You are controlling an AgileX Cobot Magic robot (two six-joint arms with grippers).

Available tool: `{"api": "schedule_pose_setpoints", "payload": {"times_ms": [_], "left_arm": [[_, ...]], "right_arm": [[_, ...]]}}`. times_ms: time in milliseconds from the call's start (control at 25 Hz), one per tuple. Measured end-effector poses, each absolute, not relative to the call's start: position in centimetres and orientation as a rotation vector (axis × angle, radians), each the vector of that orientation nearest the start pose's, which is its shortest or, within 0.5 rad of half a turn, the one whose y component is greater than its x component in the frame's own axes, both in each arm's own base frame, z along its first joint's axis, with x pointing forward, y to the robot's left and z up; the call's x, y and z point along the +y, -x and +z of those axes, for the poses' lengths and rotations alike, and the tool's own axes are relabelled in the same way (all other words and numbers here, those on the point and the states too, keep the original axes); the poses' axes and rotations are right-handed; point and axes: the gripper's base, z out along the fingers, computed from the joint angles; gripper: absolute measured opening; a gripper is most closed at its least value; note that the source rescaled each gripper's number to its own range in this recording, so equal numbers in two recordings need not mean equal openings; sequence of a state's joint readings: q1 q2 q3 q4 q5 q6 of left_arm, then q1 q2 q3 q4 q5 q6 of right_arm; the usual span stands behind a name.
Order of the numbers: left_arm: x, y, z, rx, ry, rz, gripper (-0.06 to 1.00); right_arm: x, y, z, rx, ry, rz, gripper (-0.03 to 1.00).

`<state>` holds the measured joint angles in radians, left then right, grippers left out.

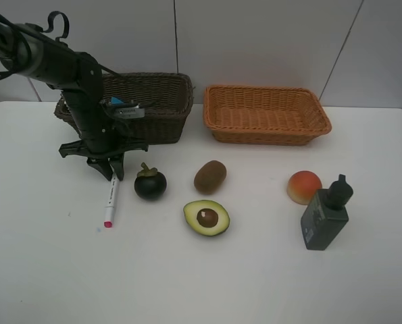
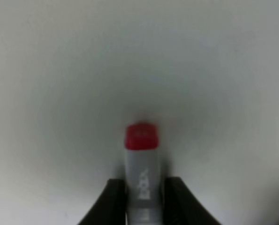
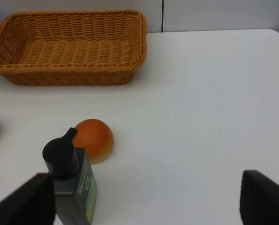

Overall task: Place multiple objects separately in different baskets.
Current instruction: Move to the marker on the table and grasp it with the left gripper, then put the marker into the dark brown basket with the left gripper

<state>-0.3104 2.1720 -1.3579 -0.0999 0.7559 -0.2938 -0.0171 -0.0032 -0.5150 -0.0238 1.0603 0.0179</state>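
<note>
- The left hand (image 1: 113, 169) is down on the counter (image 1: 52, 270) in front of the dark brown basket (image 1: 161, 126). Its fingers (image 2: 109, 206) are pinched in on the upper end of the white marker (image 1: 111, 199).
- In the left wrist view the marker's (image 2: 141, 187) grey-white barrel sits tight between the two dark fingers, with the red cap pointing away from the hand.
- The marker lies flat on the counter, just beside the mangosteen (image 1: 150, 183).
- The kiwi (image 1: 210, 176) and the avocado half (image 1: 206, 217) lie near the middle of the counter, the avocado with its cut face up.
- The peach (image 1: 304, 187) touches or nearly touches the upright dark pump bottle (image 1: 326, 214).
- The orange-tan basket (image 1: 268, 133) stands beside the dark brown one, at the back.
- The right hand (image 3: 144, 201) shows only in its wrist view. It is spread wide and grips nothing, with the pump bottle (image 3: 71, 183) near one finger.
</note>
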Motion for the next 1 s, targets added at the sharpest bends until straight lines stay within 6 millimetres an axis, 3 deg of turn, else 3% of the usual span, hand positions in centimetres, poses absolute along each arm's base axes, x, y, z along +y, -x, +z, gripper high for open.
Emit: {"api": "schedule_pose_setpoints", "payload": {"times_ms": [280,400,520,640,720,840,1000], "left_arm": [[-12.9,-38.0,11.0,3.047,0.057,-0.159,0.00],[-13.0,-38.2,14.5,2.987,0.026,-0.188,0.00],[-13.3,-39.1,19.5,2.873,0.005,-0.241,0.00],[-13.6,-40.7,23.9,2.752,0.009,-0.294,0.00],[-13.2,-42.1,25.5,2.703,0.030,-0.312,0.00],[-12.0,-44.5,26.0,2.667,0.079,-0.313,0.00],[-10.5,-47.5,23.9,2.650,0.135,-0.295,0.00]], "right_arm": [[-0.2,0.7,28.1,2.025,-0.037,-0.028,1.00],[-0.2,0.7,28.1,2.025,-0.037,-0.028,1.00],[-0.2,0.7,28.1,2.025,-0.037,-0.028,1.00],[-0.2,0.7,28.1,2.025,-0.037,-0.028,1.00],[-0.2,0.7,28.1,2.025,-0.037,-0.028,1.00],[-0.2,0.7,28.1,2.025,-0.037,-0.028,1.00],[-0.2,0.7,28.1,2.025,-0.037,-0.028,1.00]]}}
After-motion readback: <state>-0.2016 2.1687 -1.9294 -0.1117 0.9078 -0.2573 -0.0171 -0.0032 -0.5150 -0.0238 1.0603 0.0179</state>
